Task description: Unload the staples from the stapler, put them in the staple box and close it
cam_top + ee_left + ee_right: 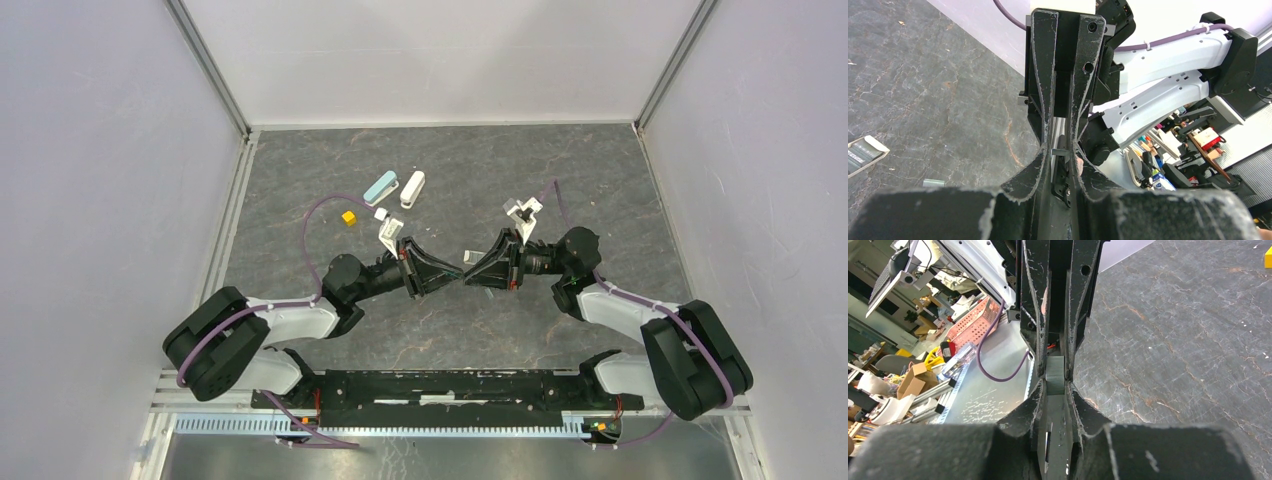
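Small grey stick of staples (1055, 372) is held off the table (1173, 340), clamped in the right gripper (1054, 390), while the left gripper (1061, 158) pinches a thin metal strip (1058, 150) at its tip.

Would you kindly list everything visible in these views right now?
Teal oblong stapler: one, teal, far side, left of centre.
White oblong stapler: one, white, beside the teal one.
Small yellow cube: one, yellow, near the teal stapler.
Small open white box of grey staples: one, lying at the left wrist view's left edge.
Grey metal staple strip: one, grey, centre, apparently gripped from both sides.
Short grey sliver: one, loose near the box of staples.
Grey stone-patterned table: one, underneath everything.
Left tool, right tool: two, black, tips meeting on that strip.
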### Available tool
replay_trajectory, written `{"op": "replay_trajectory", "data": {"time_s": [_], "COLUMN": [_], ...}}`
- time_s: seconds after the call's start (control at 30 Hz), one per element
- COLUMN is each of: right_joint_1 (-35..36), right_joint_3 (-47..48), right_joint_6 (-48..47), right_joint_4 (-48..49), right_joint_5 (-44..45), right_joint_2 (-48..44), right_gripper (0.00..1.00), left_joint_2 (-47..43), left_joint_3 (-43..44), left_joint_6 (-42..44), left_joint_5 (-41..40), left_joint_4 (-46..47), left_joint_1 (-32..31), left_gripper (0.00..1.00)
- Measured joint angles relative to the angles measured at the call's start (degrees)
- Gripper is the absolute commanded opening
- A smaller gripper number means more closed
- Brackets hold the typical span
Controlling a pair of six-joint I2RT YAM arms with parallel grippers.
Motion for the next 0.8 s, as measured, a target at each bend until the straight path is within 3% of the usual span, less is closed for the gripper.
{"op": "replay_trajectory", "data": {"time_s": [0.5,0.67,0.8], "right_joint_1": [0.0,0.0,-0.5], "right_joint_3": [0.2,3.8,9.2], "right_joint_6": [-4.9,-17.5,-31.0], "right_joint_4": [-4.5,-19.3,-34.6], "right_joint_5": [0.0,1.5,5.3], "right_joint_2": [-1.2,-3.4,-4.9], "right_gripper": [0.13,0.13,0.13], "left_joint_2": [-2.4,-12.5,-18.9], "left_joint_3": [0.0,0.4,2.5], "left_joint_6": [-1.2,1.4,3.1], "left_joint_5": [-1.2,-5.0,-9.8], "left_joint_4": [-2.5,-14.9,-28.2], "left_joint_1": [0.1,3.5,10.0], "left_gripper": [0.76,0.98,0.97]}}
